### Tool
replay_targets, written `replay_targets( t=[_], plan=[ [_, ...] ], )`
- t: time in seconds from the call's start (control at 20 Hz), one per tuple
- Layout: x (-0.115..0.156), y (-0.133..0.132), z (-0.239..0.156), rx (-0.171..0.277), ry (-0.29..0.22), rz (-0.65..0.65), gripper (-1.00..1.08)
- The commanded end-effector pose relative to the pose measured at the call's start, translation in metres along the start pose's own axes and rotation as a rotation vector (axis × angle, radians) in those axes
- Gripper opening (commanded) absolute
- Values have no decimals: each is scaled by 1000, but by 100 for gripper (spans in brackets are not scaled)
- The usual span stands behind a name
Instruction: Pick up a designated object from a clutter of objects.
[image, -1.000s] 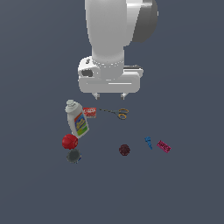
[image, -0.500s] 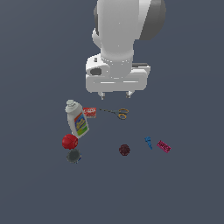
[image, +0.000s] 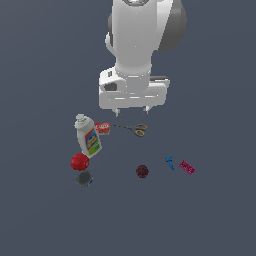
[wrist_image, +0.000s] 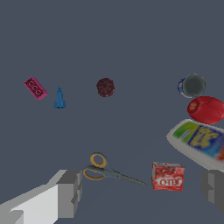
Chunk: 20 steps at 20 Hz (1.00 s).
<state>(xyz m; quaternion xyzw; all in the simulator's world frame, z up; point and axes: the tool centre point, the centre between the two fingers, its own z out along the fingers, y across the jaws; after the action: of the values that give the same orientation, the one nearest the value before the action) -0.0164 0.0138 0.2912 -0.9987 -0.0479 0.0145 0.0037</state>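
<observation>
White arm: we saw the gripper (image: 131, 109) hanging above the scissors, fingers spread wide apart, pinching nothing.
Bottle: the white bottle (image: 88, 136) lay tilted on the far side of the red box from the scissors, well apart from them.
Ball: the red ball (image: 79, 162) sat beyond the bottle's base, further from the scissors.
Disc: the grey disc (image: 84, 178) was just past the ball.
Box: the red box (image: 102, 128) stood just off the scissors' blade tips.
Scissors: we found the scissors (image: 133, 129) flat on the floor, loop handles pointing away from the box.
Berry: the dark red berry (image: 142, 171) lay well apart from the scissors.
</observation>
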Motion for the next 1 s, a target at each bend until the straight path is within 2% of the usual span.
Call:
replay_targets(
  t=[0.0,0.45,0.95],
  plan=[
    [-2,0,9,-1,0,-29,100],
    [-17,0,63,-7,4,-209,100],
    [-53,-3,133,-15,9,-476,100]
  ],
)
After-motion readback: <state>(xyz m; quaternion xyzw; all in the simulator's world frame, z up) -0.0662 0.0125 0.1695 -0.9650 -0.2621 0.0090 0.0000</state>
